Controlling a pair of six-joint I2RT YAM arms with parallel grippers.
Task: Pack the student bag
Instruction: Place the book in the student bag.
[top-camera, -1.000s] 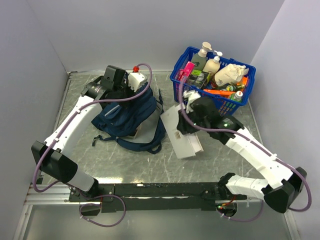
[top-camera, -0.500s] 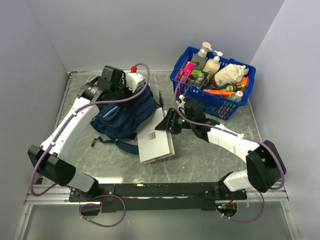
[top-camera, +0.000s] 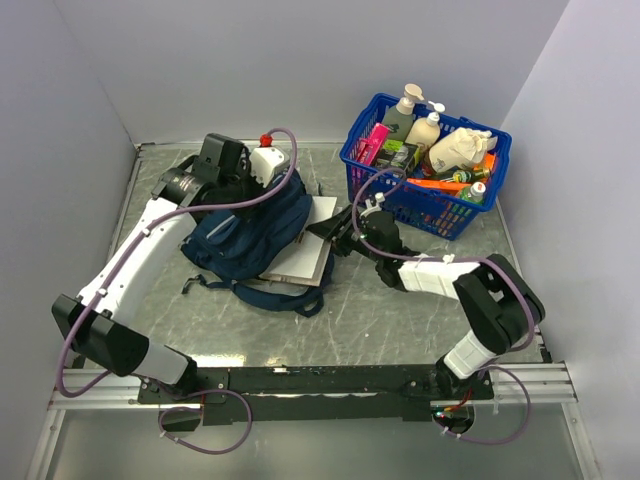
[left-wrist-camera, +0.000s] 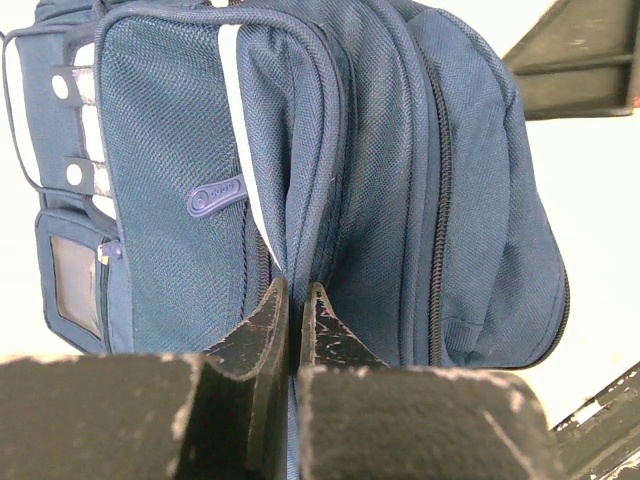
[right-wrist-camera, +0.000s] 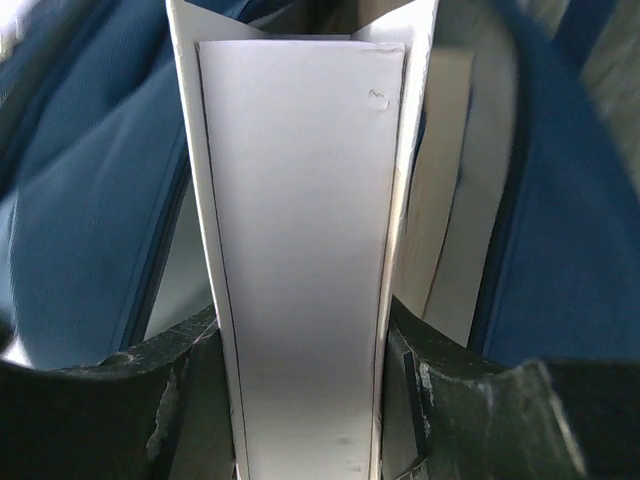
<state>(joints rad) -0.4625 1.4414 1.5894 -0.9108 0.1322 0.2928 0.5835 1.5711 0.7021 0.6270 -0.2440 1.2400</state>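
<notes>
Right gripper (top-camera: 338, 233), clamping the white book (top-camera: 303, 250), is now feeding it into the student bag (top-camera: 238, 235). Left gripper (left-wrist-camera: 297, 300) is pinching the bag's fabric, holding the mouth open.

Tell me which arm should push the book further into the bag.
Right. The right hand grips the white book, with bag fabric on both sides; the left hand is shut on the bag's fabric.

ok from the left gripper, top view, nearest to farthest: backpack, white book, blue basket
1. student bag: pinched in the left gripper itself, at the bag's far end
2. white book: against the bag's right side
3. blue basket: far right corner of the table
</notes>
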